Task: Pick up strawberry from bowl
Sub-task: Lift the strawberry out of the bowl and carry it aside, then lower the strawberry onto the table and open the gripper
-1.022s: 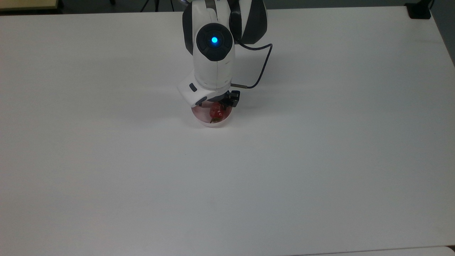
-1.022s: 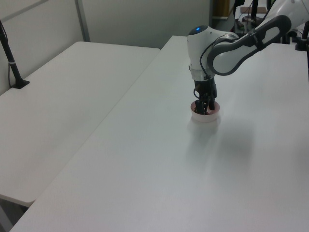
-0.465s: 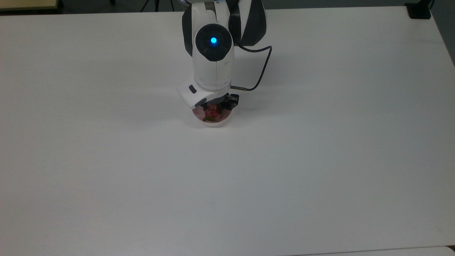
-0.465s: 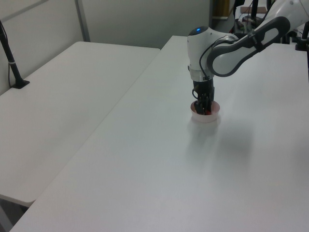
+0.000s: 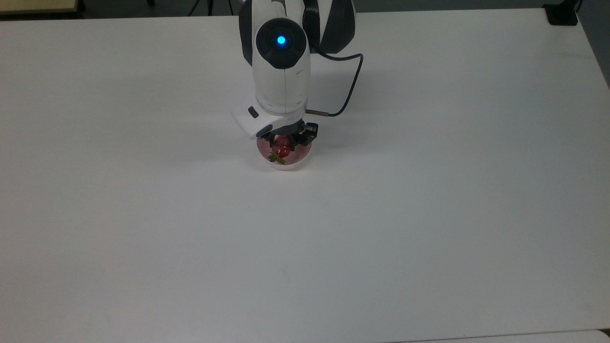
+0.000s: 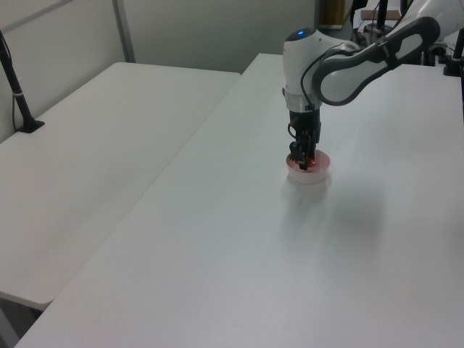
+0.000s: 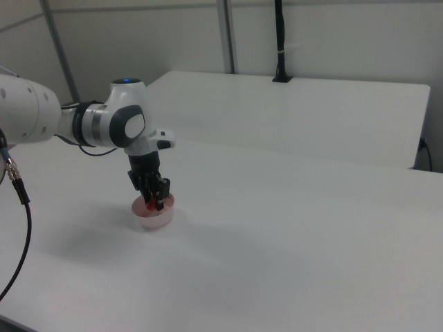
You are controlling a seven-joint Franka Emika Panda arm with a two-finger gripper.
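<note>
With arm reaching straight down over the white counter, end effector clamped on the strawberry, black fingers pinching it from both sides in the top view. Strawberry red and glossy, green leafy stem pointing toward the top view's bottom-left, hanging over the bowl's near rim region. Cannot tell whether fruit touches the bowl floor or sits just clear of it. Pale pink bowl resting on counter directly under the end effector, partly covered by the wrist in the top view. Left view: end effector vertical above bowl, a speck of red at the fingertips, just at rim height. Right view: same stack, end effector over bowl, strawberry a small red spot between the fingers at the bowl's opening. Blue indicator light lit on top of the wrist housing. Dark cable looping off the wrist toward the top view's right. Second white table beside the counter on the left view's left, separated by a narrow seam.
</note>
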